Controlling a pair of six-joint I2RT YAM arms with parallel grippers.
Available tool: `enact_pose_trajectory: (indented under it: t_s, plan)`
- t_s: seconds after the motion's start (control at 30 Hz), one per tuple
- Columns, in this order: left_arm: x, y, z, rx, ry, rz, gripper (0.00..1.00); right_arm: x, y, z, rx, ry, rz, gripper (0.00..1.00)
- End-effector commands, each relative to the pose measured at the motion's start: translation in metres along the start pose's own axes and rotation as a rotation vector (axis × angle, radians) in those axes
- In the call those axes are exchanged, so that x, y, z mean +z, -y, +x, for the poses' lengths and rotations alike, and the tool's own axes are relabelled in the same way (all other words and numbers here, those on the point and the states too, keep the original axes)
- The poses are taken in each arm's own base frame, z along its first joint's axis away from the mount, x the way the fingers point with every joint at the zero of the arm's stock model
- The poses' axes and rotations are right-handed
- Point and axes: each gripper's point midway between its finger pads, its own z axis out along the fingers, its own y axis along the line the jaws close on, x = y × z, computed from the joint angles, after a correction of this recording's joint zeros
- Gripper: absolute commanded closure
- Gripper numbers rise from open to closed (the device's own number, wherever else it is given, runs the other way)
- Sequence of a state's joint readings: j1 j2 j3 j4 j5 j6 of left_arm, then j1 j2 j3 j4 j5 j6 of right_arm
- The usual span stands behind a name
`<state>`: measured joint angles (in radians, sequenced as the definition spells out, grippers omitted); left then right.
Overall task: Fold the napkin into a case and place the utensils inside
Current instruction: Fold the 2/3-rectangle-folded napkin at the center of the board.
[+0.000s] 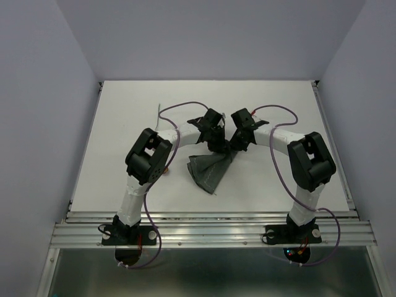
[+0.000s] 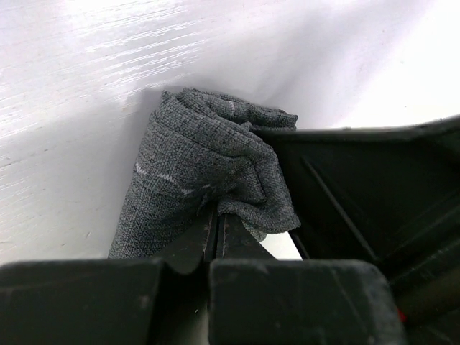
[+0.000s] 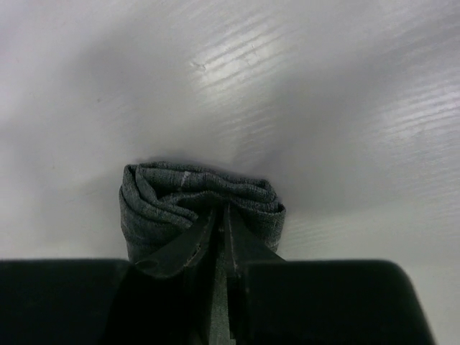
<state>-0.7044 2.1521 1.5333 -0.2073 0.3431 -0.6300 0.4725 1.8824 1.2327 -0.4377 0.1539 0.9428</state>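
Top external view shows the napkin (image 1: 212, 168) bunched near the middle of the surface (image 1: 124, 130), its far end drawn up to both arms and its near end spread flat. Left wrist view: the left jaws are pressed together, pinching a fold of the napkin (image 2: 205, 172). Right wrist view: the right jaws pinch the gathered napkin (image 3: 194, 190) likewise. A slim grey utensil (image 1: 160, 115) lies well apart, toward the far left corner.

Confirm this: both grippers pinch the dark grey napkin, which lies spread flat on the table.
Wrong on flat: the napkin is bunched into folds where the left gripper and right gripper pinch it with shut jaws, as both wrist views show.
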Motion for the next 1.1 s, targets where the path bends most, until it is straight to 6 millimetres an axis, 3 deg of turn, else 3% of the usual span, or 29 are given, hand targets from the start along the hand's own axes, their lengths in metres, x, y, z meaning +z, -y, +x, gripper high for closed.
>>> enact_pose_trajectory:
  t_s: [0.0,0.1,0.13,0.23,0.27,0.37,0.53,0.83,0.93,1.07]
  plan:
    - [0.015,-0.024,0.025,0.006,-0.057,-0.064,1.0,-0.027,0.002,-0.009,0.017,0.02,-0.053,0.84]
    - [0.015,-0.025,0.026,0.011,-0.061,-0.064,1.0,-0.044,0.004,-0.024,-0.003,0.06,-0.1,0.65]
    - [0.015,-0.026,0.028,0.015,-0.064,-0.065,1.0,-0.046,0.006,-0.027,-0.007,0.061,-0.105,0.52]
    - [0.015,-0.026,0.028,0.017,-0.062,-0.065,1.0,-0.052,0.007,-0.031,-0.036,0.064,-0.147,0.32]
    - [0.015,-0.027,0.028,0.018,-0.064,-0.064,1.0,-0.052,0.004,-0.022,-0.051,0.027,-0.177,0.28]
    - [0.015,-0.027,0.03,0.022,-0.066,-0.065,1.0,-0.054,-0.003,-0.019,-0.057,0.012,-0.247,0.18]
    - [0.014,-0.028,0.031,0.024,-0.07,-0.064,1.0,-0.049,-0.005,-0.011,-0.053,-0.019,-0.271,0.16]
    - [0.013,-0.025,0.028,0.033,-0.065,-0.058,1.0,-0.021,0.005,0.004,-0.064,-0.076,-0.228,0.19]
    - [0.011,-0.024,0.027,0.042,-0.064,-0.057,1.0,-0.013,0.012,0.006,-0.054,-0.074,-0.193,0.24]
    - [0.008,-0.021,0.025,0.057,-0.059,-0.05,1.0,-0.007,0.017,0.008,-0.04,-0.074,-0.173,0.38]
